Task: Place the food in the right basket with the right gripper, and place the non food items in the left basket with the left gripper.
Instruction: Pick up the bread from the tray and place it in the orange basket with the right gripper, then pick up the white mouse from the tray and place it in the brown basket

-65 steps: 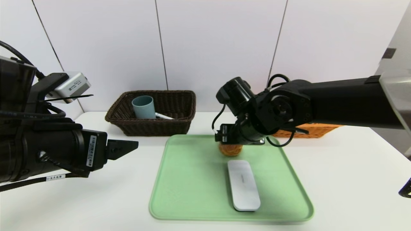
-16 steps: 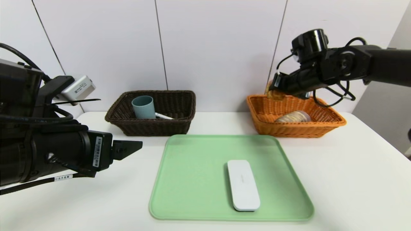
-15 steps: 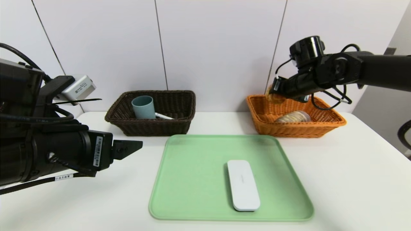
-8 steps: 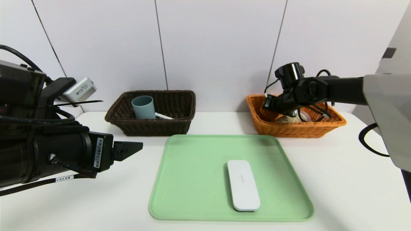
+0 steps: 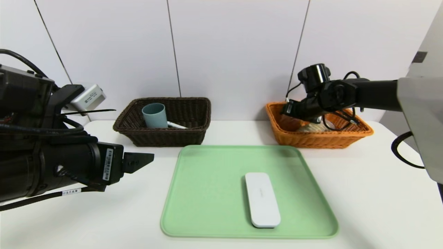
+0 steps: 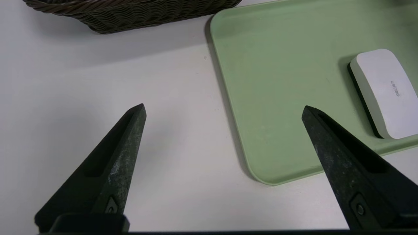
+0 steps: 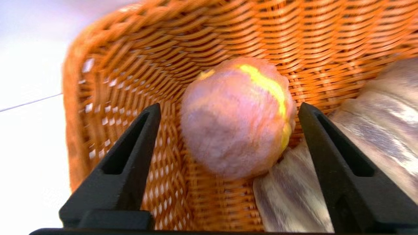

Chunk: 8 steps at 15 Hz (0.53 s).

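right claw (image 7: 228, 107) apart over bun (image 7: 235, 117) in orange basket (image 7: 130, 65) | left claw (image 6: 223, 109) apart, beside tray (image 6: 277, 81)

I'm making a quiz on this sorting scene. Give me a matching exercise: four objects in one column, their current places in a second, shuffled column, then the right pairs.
Things:
1. round orange-brown bun
2. flat white plastic whiteboard eraser
3. grey-blue plastic cup
4. open left pincer

Places:
A. inside the dark brown wicker basket
B. lying on the pale green tray
C. over the white table, beside the tray's edge
D. inside the orange wicker basket, between the open right pincer's fingers, untouched by them

Pairs: 1-D, 2-B, 3-A, 4-C
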Motion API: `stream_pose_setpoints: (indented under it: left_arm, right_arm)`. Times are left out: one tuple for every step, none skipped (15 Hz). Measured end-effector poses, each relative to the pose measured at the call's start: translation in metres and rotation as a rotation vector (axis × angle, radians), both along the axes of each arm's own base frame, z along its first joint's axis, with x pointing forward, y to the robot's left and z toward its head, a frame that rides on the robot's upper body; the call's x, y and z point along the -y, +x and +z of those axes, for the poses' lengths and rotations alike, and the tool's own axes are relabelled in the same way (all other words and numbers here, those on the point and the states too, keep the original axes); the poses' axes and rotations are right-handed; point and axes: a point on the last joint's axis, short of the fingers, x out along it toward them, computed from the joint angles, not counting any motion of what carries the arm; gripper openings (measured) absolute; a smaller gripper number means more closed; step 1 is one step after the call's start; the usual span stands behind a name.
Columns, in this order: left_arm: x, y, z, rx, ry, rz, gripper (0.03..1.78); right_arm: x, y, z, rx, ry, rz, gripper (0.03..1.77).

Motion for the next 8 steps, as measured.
stream_pose_setpoints:
  left_arm:
    - [0.000,0.001,0.000,0.004,0.012,0.014,1.69]
    - [0.000,0.002,-0.001,0.008,0.027,0.023,1.69]
    - [0.001,0.002,-0.001,0.010,0.040,0.020,1.69]
    - [0.002,0.004,0.001,0.021,0.043,0.016,1.69]
    - [0.004,0.008,0.006,0.047,0.025,0.014,1.69]
    - [0.007,0.012,0.012,0.072,0.006,0.013,1.69]
    - [0.011,0.018,0.016,0.085,-0.003,0.012,1.69]
    - [0.016,0.024,0.019,0.090,-0.007,0.010,1.69]
  right_arm:
    - [0.000,-0.002,0.004,0.006,-0.011,0.009,1.51]
    - [0.001,-0.003,0.008,0.014,-0.013,0.008,1.53]
    - [0.002,-0.006,0.014,0.025,-0.013,0.008,1.56]
    - [0.003,-0.010,0.022,0.037,-0.014,0.011,1.57]
    - [0.004,-0.018,0.034,0.047,-0.017,0.015,1.59]
    - [0.005,-0.027,0.047,0.049,-0.017,0.024,1.61]
    - [0.006,-0.040,0.062,0.042,-0.017,0.034,1.62]
    - [0.009,-0.058,0.078,0.021,-0.019,0.050,1.63]
